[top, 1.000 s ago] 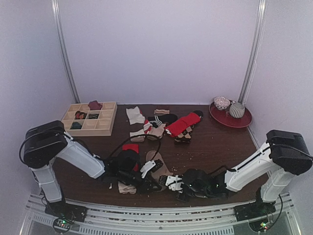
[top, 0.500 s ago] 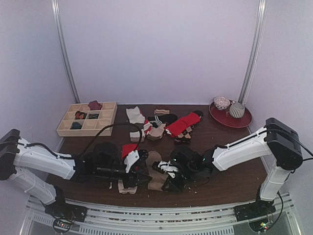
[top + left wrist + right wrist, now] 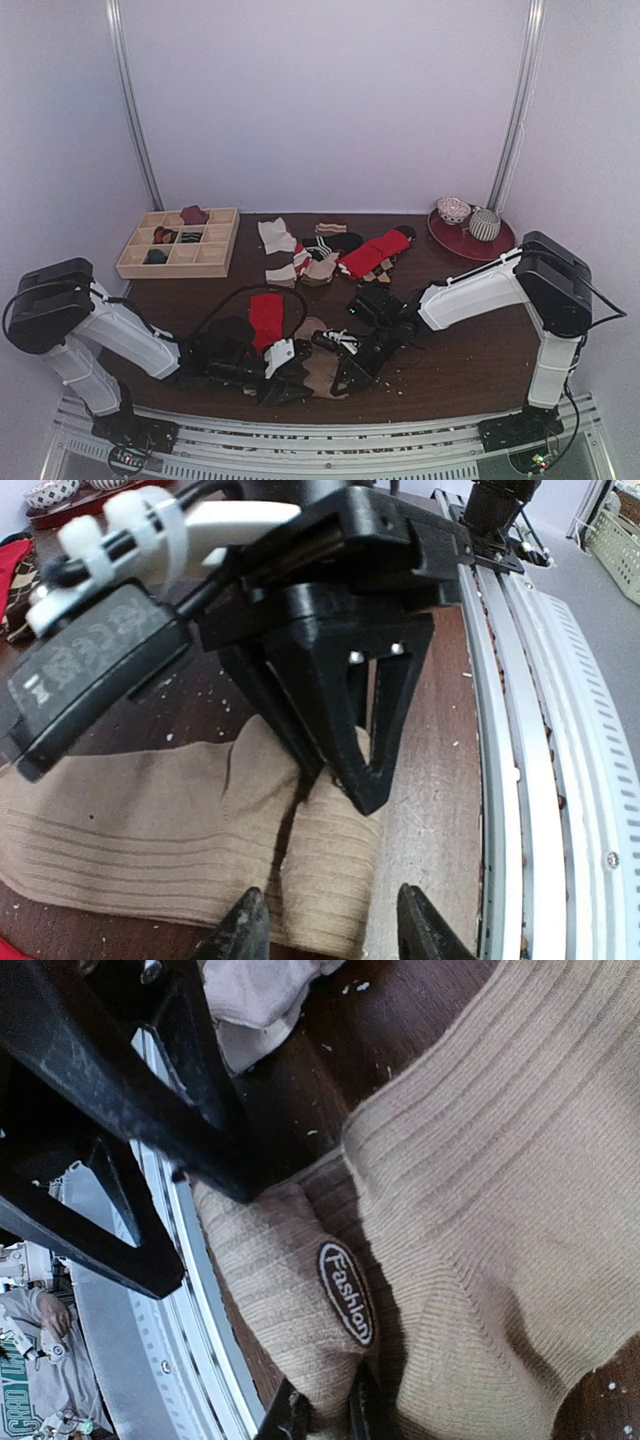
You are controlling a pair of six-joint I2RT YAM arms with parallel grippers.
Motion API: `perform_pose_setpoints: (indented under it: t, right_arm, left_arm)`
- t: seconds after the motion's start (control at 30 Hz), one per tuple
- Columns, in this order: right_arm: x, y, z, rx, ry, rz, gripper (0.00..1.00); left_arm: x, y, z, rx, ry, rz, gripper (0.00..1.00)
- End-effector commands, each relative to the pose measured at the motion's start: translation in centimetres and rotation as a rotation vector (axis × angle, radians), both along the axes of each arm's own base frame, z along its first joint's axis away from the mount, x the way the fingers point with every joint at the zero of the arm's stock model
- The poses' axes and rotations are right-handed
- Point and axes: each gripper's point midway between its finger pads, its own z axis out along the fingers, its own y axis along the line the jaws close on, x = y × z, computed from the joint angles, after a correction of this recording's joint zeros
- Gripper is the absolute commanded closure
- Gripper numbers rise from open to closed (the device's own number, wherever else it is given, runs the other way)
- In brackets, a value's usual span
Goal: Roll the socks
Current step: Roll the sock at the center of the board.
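The right end effector pinches a fold in the tan sock, the left end effector is open, and the red sock lies unrolled.

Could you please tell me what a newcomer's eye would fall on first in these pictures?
Probably the near middle of the table, where the right claw pinches a folded end of the tan sock while the left claw stands open beside it. Next, the bright red sock just behind them, and the scattered socks further back, between a wooden tray and a red plate.
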Motion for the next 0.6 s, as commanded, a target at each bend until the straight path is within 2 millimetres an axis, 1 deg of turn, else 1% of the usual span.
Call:
perform_pose_setpoints:
  t: [0.0, 0.13, 0.23, 0.3, 0.4, 0.43, 0.5, 0.53, 0.57]
  right_arm:
    - [-1.9, -3.9, -4.3, -0.209, 0.101, -0.005, 0.92]
    - [-1.7, -4.0, -4.6, -0.210, 0.105, -0.008, 0.91]
    - [-1.7, -4.0, -4.6, -0.206, 0.105, -0.008, 0.90]
    - [-1.6, -3.9, -4.6, -0.201, 0.101, -0.011, 0.89]
    - [-1.3, -3.7, -4.2, -0.182, 0.078, -0.007, 0.86]
    - [-1.1, -3.6, -3.9, -0.174, 0.062, -0.004, 0.84]
    - [-0.3, -3.3, -3.2, -0.145, 0.006, -0.009, 0.78]
    - [0.1, -3.0, -2.7, -0.119, -0.030, -0.018, 0.73]
    - [0.7, -2.6, -1.6, -0.077, -0.081, -0.034, 0.70]
  left_arm:
    - [-0.6, -2.2, 1.5, -0.078, -0.014, -0.072, 0.57]
    - [-0.8, -2.5, -0.1, -0.037, 0.023, -0.076, 0.58]
    - [-0.6, -2.7, -1.1, -0.008, 0.045, -0.059, 0.63]
    - [-0.6, -2.5, -2.3, 0.028, 0.068, -0.048, 0.71]
    - [-0.4, -2.0, -3.5, 0.054, 0.098, -0.013, 0.94]
    - [-0.4, -1.8, -3.7, 0.060, 0.107, 0.003, 1.00]
    - [-0.2, -1.2, -4.2, 0.075, 0.129, 0.043, 1.00]
    - [0.0, -0.9, -4.5, 0.089, 0.146, 0.068, 1.00]
    - [0.1, -0.7, -4.8, 0.102, 0.163, 0.087, 1.00]
